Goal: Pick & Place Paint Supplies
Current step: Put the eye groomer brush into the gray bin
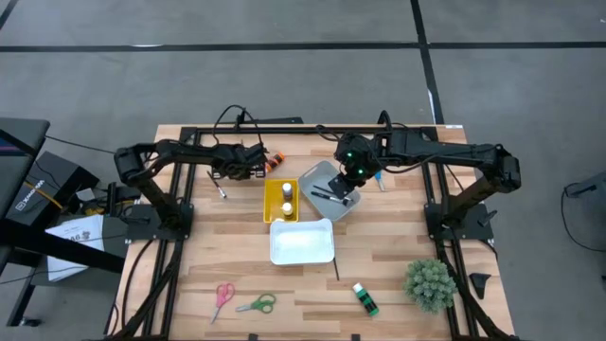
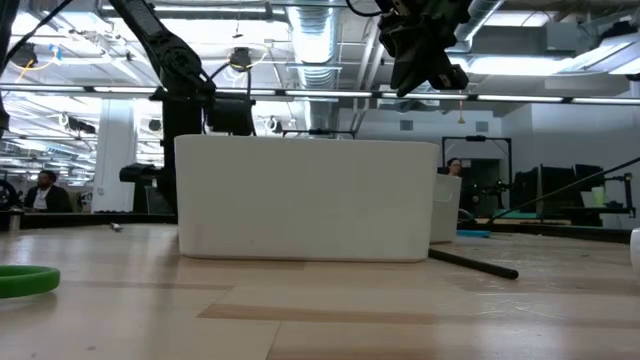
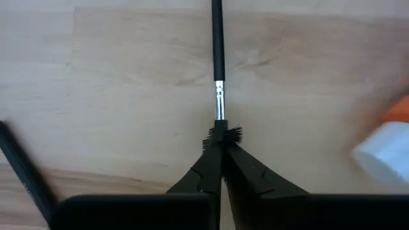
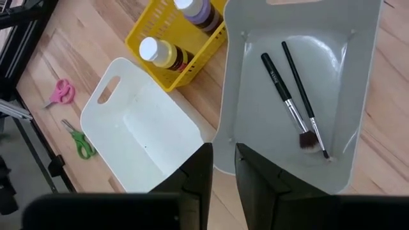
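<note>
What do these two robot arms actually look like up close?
Both are dark, jointed arms mounted on black frames, with black cables trailing behind. The left tool ends in two black wedge-shaped fingers. The right tool has the same black fingers, and small green lights glow on its wrist.

Two dark robot arms, seen from overhead and from their own wrists

The left arm (image 1: 180, 156) and right arm (image 1: 454, 156) are built of matte black jointed segments, each rising from a black base bracket on a black tubular frame, with black cables looping along the links and trailing off behind. A green indicator light glows on the right arm's wrist housing. The left gripper (image 3: 222, 137) ends in two black, wedge-shaped fingers (image 3: 201, 172) tapering to thin tips, set on a flat black block. The right gripper (image 4: 223, 160) carries the same pair of smooth, angular black fingers (image 4: 255, 176), with plain surfaces and no visible markings.
</note>
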Tool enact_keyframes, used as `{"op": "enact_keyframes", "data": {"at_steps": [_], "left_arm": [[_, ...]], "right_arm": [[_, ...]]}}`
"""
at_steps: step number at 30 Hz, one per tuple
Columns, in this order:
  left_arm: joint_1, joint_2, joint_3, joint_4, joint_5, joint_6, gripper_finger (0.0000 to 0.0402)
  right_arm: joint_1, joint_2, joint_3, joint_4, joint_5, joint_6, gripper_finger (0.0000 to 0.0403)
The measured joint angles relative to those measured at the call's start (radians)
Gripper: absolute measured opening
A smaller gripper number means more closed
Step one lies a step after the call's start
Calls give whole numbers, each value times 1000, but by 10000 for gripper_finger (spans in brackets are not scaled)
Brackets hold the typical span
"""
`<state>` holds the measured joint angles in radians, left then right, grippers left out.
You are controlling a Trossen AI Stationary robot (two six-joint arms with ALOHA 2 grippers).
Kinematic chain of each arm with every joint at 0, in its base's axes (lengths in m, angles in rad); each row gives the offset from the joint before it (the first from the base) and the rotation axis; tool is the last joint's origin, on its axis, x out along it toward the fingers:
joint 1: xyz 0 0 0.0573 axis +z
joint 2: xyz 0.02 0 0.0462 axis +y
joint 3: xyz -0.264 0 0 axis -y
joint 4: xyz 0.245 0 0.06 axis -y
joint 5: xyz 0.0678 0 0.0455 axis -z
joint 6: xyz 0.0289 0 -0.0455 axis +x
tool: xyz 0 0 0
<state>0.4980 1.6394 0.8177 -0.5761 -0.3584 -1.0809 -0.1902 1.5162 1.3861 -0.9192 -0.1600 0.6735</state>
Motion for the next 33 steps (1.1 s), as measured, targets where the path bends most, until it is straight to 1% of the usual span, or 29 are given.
{"op": "enact_keyframes", "data": {"at_steps": [7, 11, 15, 21, 23, 27, 33], "left_arm": [[-1, -104, 0, 6, 6, 7, 0], [-1, -182, 1, 6, 33, 30, 0], [-10, -270, 2, 8, 72, 73, 0], [-49, -404, 2, 13, 173, 180, 0], [-72, -442, 3, 41, 208, 221, 0], [-119, -498, 3, 126, 265, 256, 0], [-197, -520, 3, 297, 379, 318, 0]], "right_arm": [[0, 0, 0, 18, 0, 0, 63], [0, 0, 0, 22, 0, 0, 63], [0, 0, 0, 23, 0, 0, 63], [0, 0, 0, 23, 3, -3, 63], [0, 0, 0, 23, 3, -6, 63], [0, 0, 0, 18, 5, -22, 63], [0, 0, 0, 18, 8, -40, 63]]}}
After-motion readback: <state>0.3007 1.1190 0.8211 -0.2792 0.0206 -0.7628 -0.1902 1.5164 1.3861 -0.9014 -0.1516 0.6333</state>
